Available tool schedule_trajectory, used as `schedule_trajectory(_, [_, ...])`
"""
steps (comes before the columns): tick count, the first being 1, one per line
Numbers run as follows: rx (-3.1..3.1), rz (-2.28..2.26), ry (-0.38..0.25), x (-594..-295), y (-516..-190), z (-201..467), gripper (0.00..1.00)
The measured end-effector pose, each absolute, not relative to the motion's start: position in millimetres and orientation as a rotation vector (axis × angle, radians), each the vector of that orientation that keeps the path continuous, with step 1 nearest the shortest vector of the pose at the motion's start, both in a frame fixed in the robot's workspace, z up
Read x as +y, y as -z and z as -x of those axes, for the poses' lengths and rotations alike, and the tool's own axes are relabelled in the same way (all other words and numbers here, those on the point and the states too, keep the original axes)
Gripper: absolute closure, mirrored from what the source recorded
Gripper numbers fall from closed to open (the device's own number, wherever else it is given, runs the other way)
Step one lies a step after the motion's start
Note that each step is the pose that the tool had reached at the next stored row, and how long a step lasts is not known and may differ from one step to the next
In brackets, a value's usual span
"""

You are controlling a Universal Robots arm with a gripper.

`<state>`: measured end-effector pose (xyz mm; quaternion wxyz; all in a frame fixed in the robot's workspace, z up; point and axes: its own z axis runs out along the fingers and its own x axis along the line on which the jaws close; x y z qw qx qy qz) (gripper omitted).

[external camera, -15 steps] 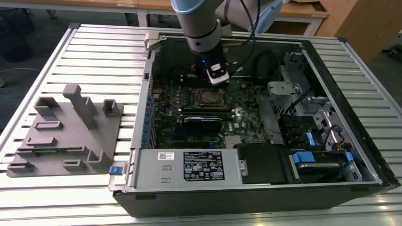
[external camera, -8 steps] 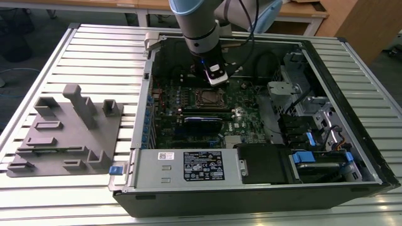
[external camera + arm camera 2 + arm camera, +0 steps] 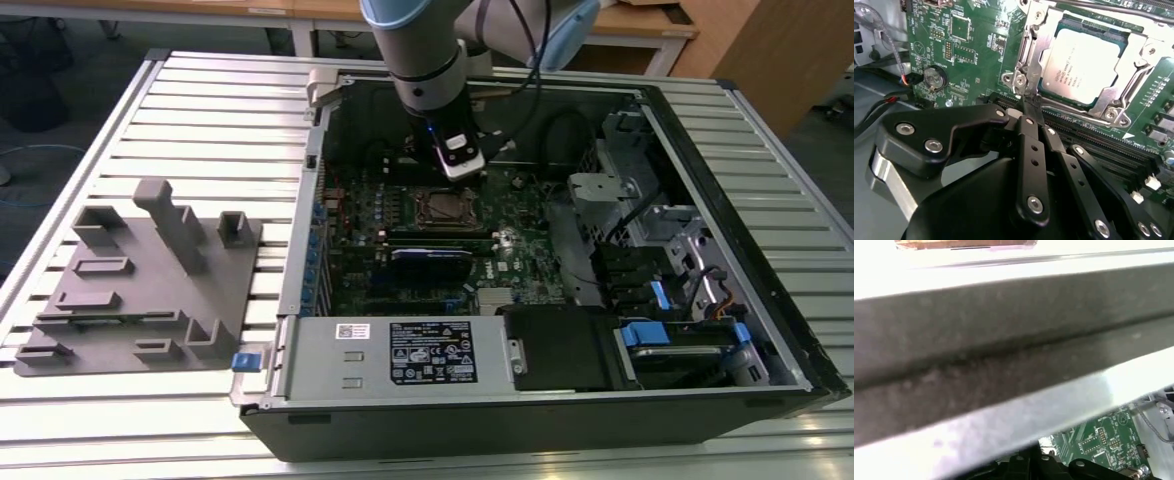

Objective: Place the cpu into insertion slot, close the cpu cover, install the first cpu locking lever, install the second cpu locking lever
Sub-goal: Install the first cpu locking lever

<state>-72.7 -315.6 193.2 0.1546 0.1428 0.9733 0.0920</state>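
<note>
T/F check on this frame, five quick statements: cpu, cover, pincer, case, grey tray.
1. The silver-grey square cpu sits in the insertion slot. True.
2. The thin silver metal cpu cover frames the chip, lying over its edges. True.
3. The black pincer holds the cpu in the air. False: its tips meet at a thin metal lever by the socket corner.
4. The grey moulded fixture tray lies inside the black computer case. False: it lies on the slatted table, to the exterior view's left of the case.
5. The case is closed. False: its side is open, showing the green motherboard.

Grey fixture block (image 3: pixel 140 280) — beside computer case (image 3: pixel 747 400)
</note>
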Motion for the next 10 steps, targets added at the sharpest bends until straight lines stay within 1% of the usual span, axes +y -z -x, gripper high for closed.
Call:
schedule_trajectory(7, [2.789,-0.409,-0.264,-315.6,-205.7,72.7,0.9])
schedule_trajectory(10, [2.789,-0.409,-0.264,-315.6,-206.3,72.7,0.9])
